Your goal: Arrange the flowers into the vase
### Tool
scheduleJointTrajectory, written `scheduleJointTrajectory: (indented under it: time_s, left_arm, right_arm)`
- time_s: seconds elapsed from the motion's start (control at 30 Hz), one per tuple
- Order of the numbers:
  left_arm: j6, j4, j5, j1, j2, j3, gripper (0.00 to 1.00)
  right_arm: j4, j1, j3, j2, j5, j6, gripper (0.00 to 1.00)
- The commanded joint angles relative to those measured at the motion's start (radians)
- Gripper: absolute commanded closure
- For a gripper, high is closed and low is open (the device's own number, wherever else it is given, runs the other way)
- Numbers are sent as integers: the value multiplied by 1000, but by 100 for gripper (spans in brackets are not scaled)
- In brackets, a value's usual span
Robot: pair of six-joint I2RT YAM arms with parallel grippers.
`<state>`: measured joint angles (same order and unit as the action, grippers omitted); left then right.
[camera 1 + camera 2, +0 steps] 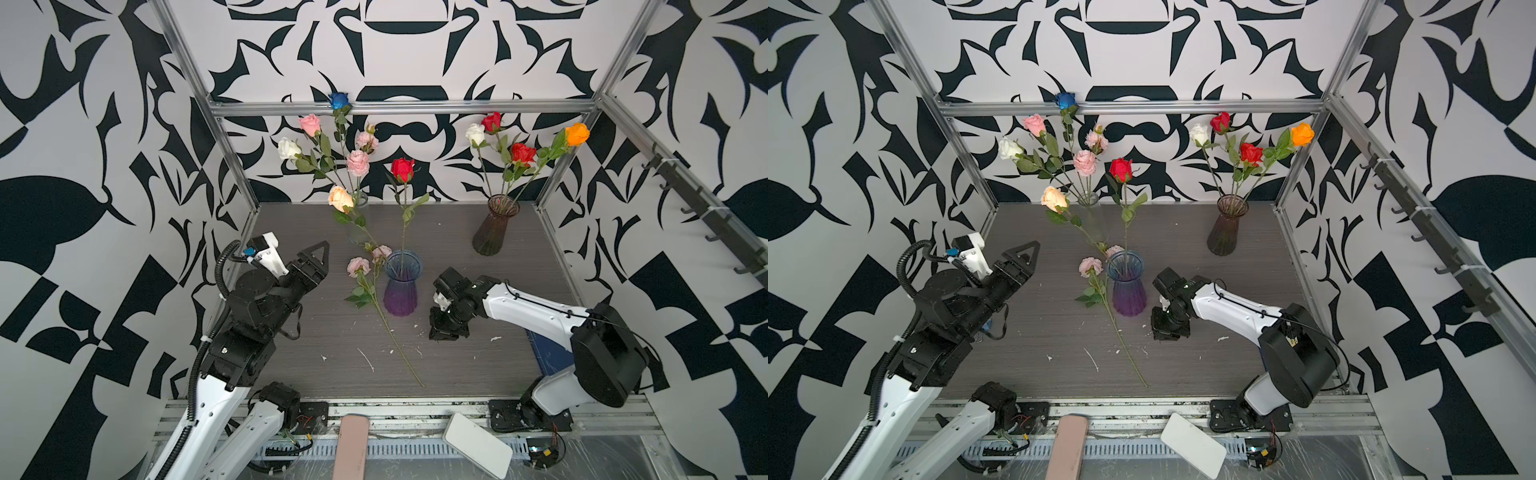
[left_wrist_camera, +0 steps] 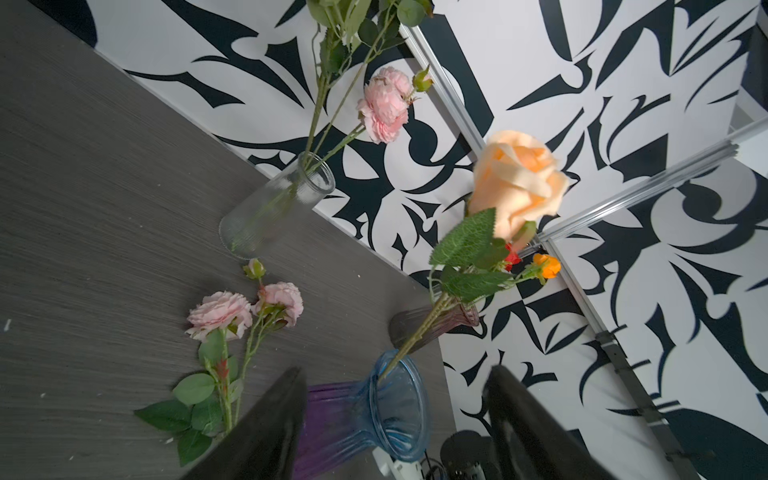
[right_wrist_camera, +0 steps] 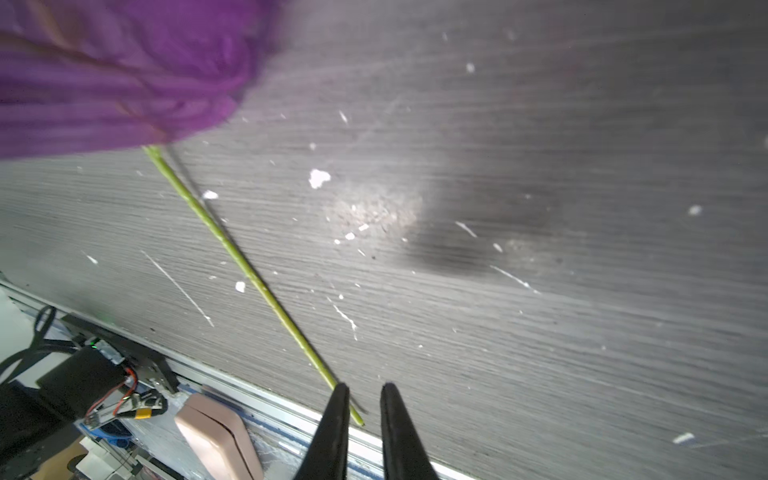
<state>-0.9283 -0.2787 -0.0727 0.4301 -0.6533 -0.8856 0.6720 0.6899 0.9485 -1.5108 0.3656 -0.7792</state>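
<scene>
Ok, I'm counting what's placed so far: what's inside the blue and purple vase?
Two stems enter the vase: the red rose and the peach rose. The tinted glass hides their lower ends. The pink flowers lie outside, beside it.

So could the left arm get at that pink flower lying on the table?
Probably yes. The left gripper is open and sits left of the pink flower, with only bare table between them; the purple vase stands on the flower's far side.
</scene>
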Motion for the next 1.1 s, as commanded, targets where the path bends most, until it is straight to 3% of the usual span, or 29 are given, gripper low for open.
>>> scheduleJointTrajectory:
  time_s: [0.0,0.33,0.6,0.87,1.07]
  left_arm:
    - [-62,-107,83,-2,-28,32,29]
    - [-234,-71,148,-2,18,246,29]
    - [-197,63,265,-4,-38,342,27]
    - [-229,30,285,-4,15,362,27]
    - [-263,48,294,-4,84,430,27]
  right_arm:
    - [33,22,47,11,-13,31,79]
    - [65,271,53,-14,-140,-34,75]
    - [-81,463,-4,-92,-237,-180,70]
    - [109,551,162,-287,-299,-96,70]
    - [112,576,171,-270,-339,-104,71]
